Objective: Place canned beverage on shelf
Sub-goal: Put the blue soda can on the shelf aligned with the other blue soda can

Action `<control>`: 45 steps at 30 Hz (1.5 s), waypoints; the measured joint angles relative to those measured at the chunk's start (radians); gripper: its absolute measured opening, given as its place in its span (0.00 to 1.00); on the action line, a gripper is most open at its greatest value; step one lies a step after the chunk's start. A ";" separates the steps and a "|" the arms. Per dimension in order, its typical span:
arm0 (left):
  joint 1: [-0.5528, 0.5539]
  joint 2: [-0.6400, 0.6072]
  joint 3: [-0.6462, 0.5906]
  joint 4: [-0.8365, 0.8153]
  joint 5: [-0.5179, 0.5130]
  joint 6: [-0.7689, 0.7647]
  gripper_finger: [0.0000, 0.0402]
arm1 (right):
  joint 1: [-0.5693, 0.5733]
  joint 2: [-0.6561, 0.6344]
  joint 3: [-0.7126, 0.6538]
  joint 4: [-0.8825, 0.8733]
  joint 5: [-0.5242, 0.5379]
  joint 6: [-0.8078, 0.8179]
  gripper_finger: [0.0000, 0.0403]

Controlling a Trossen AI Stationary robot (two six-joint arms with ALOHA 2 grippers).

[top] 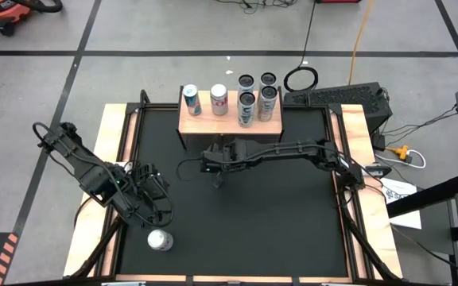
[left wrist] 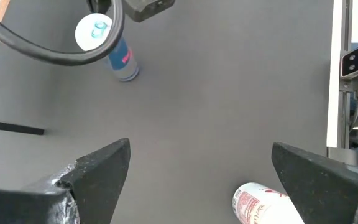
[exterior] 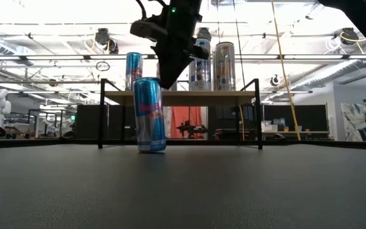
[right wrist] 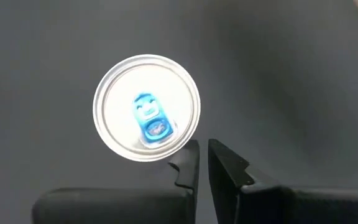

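Note:
A tall blue can [exterior: 150, 114] stands upright on the black table in front of the shelf [exterior: 180, 97]. The shelf's pale wood top [top: 229, 121] at the table's far edge carries several cans. My right gripper [right wrist: 202, 160] is shut and hangs by the blue can's top [right wrist: 146, 107], at its right side in the low view [exterior: 168, 77]. In the high view my right gripper [top: 215, 176] hides this can. My left gripper [left wrist: 197, 180] is open above the table's near left [top: 153, 202]. A white and red can [top: 160, 240] stands just nearer than it. My right gripper's shut fingers [right wrist: 191, 163] point down right beside the blue can's top rim [right wrist: 182, 140]. I cannot tell whether they touch it. The can stands on its base on the table.
The white and red can also shows in the left wrist view [left wrist: 257, 202] near one finger, untouched. Wooden rails [top: 110, 183] run along the table's left and right sides. A keyboard-like black box [top: 336, 99] and cables lie at the far right.

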 joint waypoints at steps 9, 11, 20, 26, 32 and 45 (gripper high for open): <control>0.000 0.000 0.000 0.000 0.000 0.000 0.98 | 0.021 0.000 0.000 -0.017 -0.021 0.038 0.04; 0.000 0.000 0.000 0.000 0.000 0.001 0.98 | 0.030 0.000 0.000 -0.045 -0.021 0.054 0.04; 0.000 0.001 0.000 0.000 0.000 0.001 0.98 | 0.038 0.000 0.000 -0.098 0.012 0.057 0.04; 0.000 0.005 0.000 0.001 0.000 0.001 0.98 | 0.042 -0.016 0.000 -0.135 -0.005 0.033 0.04; 0.000 0.006 0.000 0.000 0.000 0.001 0.98 | 0.068 -0.075 0.002 -0.232 -0.072 0.031 0.04; 0.000 0.006 0.000 0.003 0.000 -0.006 0.98 | 0.086 -0.095 0.002 -0.270 -0.075 -0.079 0.05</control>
